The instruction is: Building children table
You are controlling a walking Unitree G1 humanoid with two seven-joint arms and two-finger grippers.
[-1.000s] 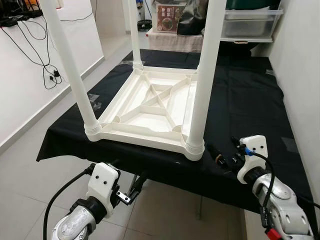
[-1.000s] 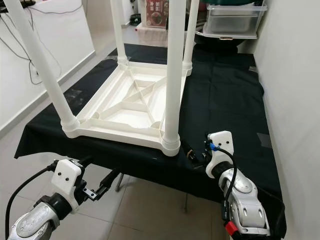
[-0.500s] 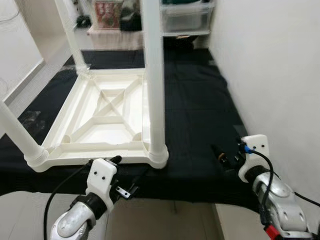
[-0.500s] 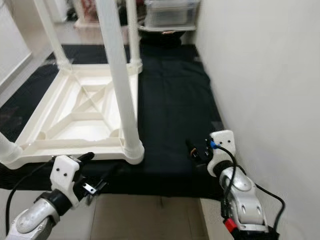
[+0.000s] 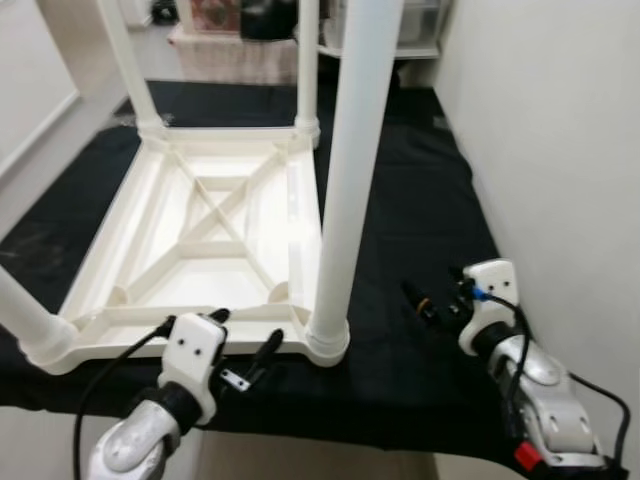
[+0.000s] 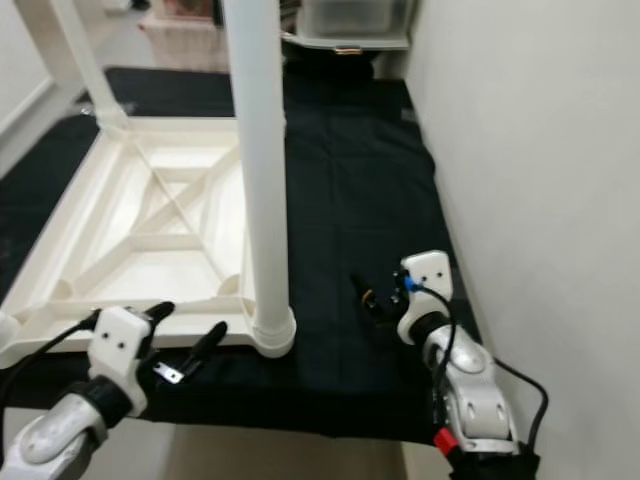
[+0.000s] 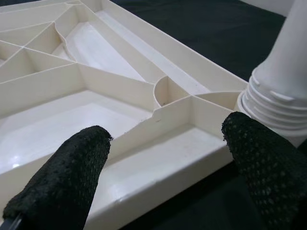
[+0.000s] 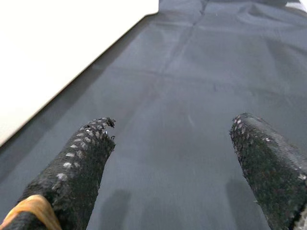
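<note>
- Whole view swung since the earlier frames, so camera moved, not the things; table now closer, left gripper (image 5: 243, 352) now at table's near rim, having moved a little across above table height.
- White plastic children's table (image 5: 205, 235) lying upside down on black cloth (image 5: 420, 240), ribbed underside facing up, legs pointing up; inverted likely so legs can be fitted from above.
- Near right leg (image 5: 350, 170) upright, seated in threaded corner socket (image 7: 276, 108); far legs also standing; near left leg (image 5: 30, 325) partly cut off at frame edge.
- Left gripper spread wide, holding nothing, fingers (image 7: 62, 177) straddling near rim just beside that corner socket; probably lining up to steady the frame or leg.
- Right gripper (image 5: 430, 300) open, empty, hovering low over bare cloth, well apart from table, beside white wall (image 5: 560, 150).
- Cloth covering a low platform, running back to clear storage bins (image 6: 355, 15) and clutter at far end.
- Pale tiled floor (image 5: 40, 140) at left.
</note>
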